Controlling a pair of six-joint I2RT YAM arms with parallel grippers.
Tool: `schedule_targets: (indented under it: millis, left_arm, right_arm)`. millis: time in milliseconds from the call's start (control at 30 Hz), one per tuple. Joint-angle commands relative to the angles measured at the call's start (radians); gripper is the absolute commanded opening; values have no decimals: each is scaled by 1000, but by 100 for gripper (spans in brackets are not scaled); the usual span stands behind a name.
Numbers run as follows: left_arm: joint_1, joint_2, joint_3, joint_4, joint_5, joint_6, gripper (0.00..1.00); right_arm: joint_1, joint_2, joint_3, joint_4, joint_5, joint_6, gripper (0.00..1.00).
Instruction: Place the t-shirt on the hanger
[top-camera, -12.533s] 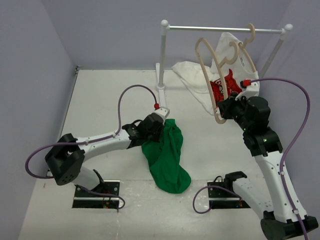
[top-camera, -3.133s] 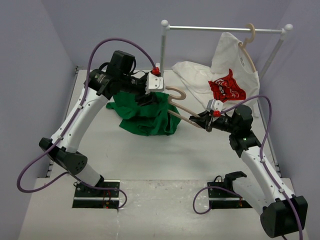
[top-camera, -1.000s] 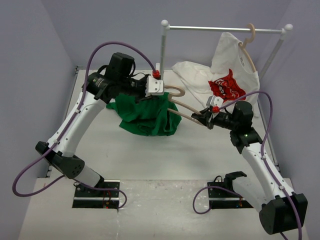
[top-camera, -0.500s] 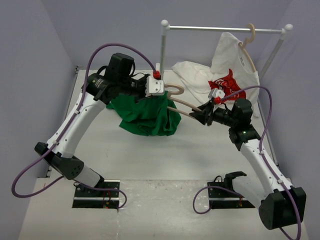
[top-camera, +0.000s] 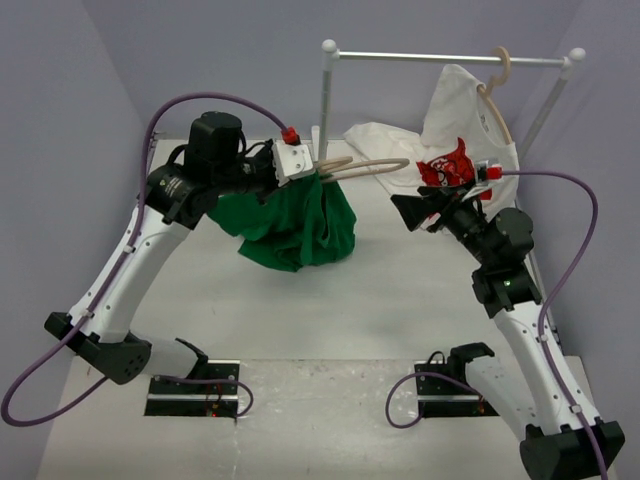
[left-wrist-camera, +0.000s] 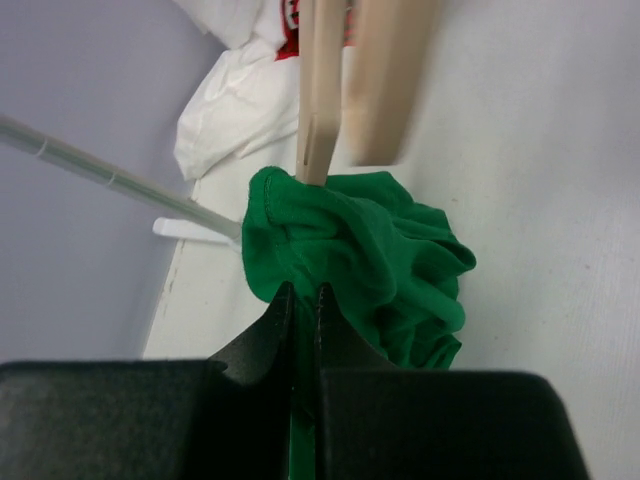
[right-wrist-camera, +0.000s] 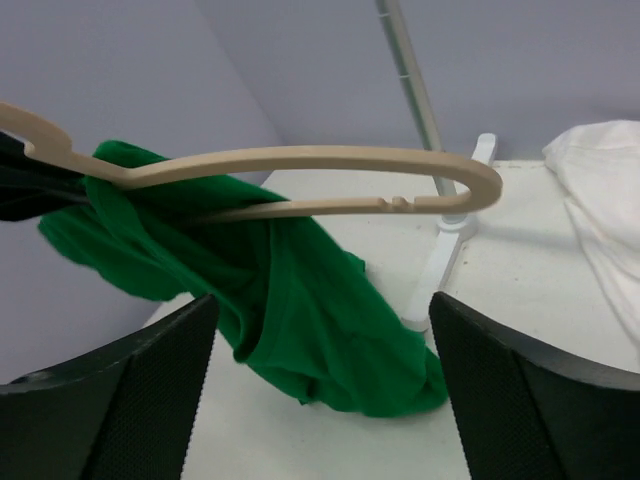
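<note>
The green t-shirt (top-camera: 297, 222) hangs bunched from my left gripper (top-camera: 306, 172), which is shut on a fold of it near the top; its lower part sags to the table. In the left wrist view the jaws (left-wrist-camera: 303, 300) pinch green cloth, with the t-shirt (left-wrist-camera: 380, 270) bundled beyond. The pale wooden hanger (top-camera: 365, 166) juts out roughly level to the right, one end buried in the cloth by the left gripper. My right gripper (top-camera: 408, 212) stands open just right of the hanger's free end, apart from it. The right wrist view shows the hanger (right-wrist-camera: 300, 158) above the t-shirt (right-wrist-camera: 310, 310), nothing between its fingers (right-wrist-camera: 120, 400).
A white clothes rack stands at the back, with its rail (top-camera: 440, 57) and left post (top-camera: 324, 110). A white shirt with a red graphic (top-camera: 450, 165) hangs from another hanger (top-camera: 500, 70) at the right of the rail and trails onto the table. Purple walls close in on the sides.
My right gripper opened and let go of the hanger. The left gripper rose with the t-shirt, and the hanger swung up to nearly level.
</note>
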Motion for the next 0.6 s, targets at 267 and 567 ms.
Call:
schedule_targets:
  millis: [267,567]
  left_arm:
    - [17,-65,-41,262,-148,-325,0]
    - [16,-93,-49,323,0,-387,0]
  right_arm:
    - [104,28,-14,-11,58,201,76]
    - [326,383,138,59,126,163,60]
